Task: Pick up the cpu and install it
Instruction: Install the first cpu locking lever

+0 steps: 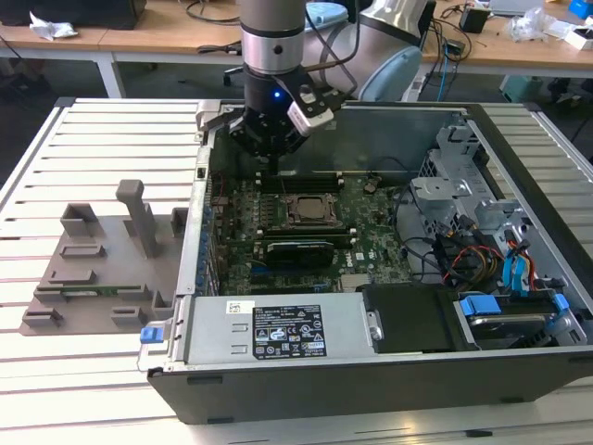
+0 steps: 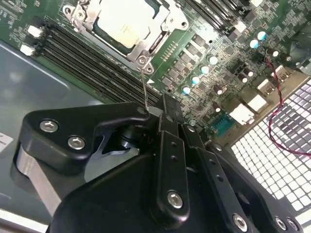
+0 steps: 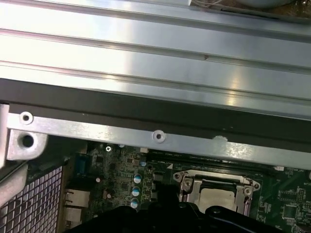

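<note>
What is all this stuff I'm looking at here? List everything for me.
computer case: one, black and grey, open, lying on the slatted table
slatted table: one, pale grey, under everything
circuit board: one, green, inside the case
cpu: one, pale silver, seated in its socket frame on the board
socket frame: one, metal, around the cpu
power supply box: one, grey with a white label, at the case's near edge
holder tray: one, grey, at the exterior view's left of the case
wooden desks: light brown, behind
gripper: one, black, above the board beside the socket
</note>
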